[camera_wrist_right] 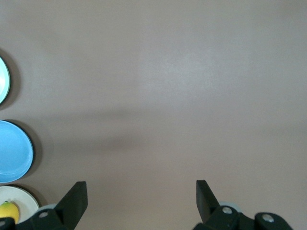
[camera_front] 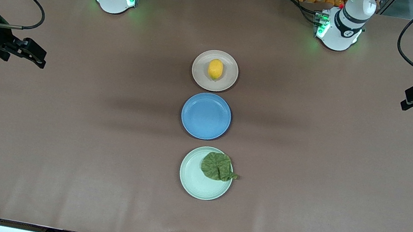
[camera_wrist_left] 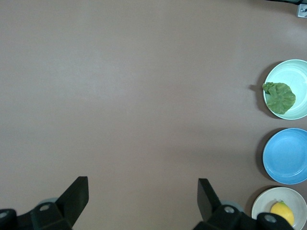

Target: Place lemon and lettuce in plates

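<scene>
The yellow lemon lies in the beige-pink plate, the plate nearest the robots' bases. The dark green lettuce rests in the mint green plate, its stem end poking over the rim toward the left arm's end of the table. My left gripper hangs open and empty over bare table at the left arm's end. My right gripper hangs open and empty over the right arm's end. In the left wrist view the open left gripper is well apart from the lettuce and the lemon. The right wrist view has the open right gripper over bare table.
An empty round blue plate sits between the two other plates in one row down the table's middle. Brown table surface stretches wide on both sides of that row. Cables and shelves run along the edge by the robots' bases.
</scene>
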Available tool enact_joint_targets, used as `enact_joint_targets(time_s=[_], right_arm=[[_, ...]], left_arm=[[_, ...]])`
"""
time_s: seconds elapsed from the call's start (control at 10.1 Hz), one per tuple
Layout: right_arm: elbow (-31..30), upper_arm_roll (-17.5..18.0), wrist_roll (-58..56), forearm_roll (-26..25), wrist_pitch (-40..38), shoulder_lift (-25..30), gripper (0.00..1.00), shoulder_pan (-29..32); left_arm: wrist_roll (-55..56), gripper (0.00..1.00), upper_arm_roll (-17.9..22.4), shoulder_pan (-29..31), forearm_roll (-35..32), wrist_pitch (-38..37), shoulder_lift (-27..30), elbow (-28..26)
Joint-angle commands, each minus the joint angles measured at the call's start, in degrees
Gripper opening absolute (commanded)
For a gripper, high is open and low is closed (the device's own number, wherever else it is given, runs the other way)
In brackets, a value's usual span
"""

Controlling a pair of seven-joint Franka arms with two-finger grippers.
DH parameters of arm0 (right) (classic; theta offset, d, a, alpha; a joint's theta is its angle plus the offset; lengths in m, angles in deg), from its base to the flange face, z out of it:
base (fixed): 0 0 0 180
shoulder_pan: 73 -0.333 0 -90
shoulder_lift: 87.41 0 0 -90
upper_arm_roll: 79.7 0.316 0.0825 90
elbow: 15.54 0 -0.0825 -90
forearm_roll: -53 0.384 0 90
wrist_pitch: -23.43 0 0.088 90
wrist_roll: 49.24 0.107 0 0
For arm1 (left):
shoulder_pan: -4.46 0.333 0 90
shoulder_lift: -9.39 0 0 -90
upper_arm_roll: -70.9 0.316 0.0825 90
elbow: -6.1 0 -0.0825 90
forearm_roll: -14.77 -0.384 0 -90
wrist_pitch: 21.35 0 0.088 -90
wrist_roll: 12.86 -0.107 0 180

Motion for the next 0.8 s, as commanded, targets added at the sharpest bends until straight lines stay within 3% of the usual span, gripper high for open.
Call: enact_joint_targets(time_s=[0.0,0.7], right_arm=[[-1.47,0.44,-1.06,0.72,0.13,1.45,1.0,-0.01],[-1.47,0.35,-0.98,0.72,0.04,1.45,1.0,-0.01]], left_arm=[[-0.87,1.0,0.02,0.63,0.04,-0.26,0.27,0.91],[-0.87,1.0,0.11,0.55,0.13,-0.26,-0.52,1.53]])
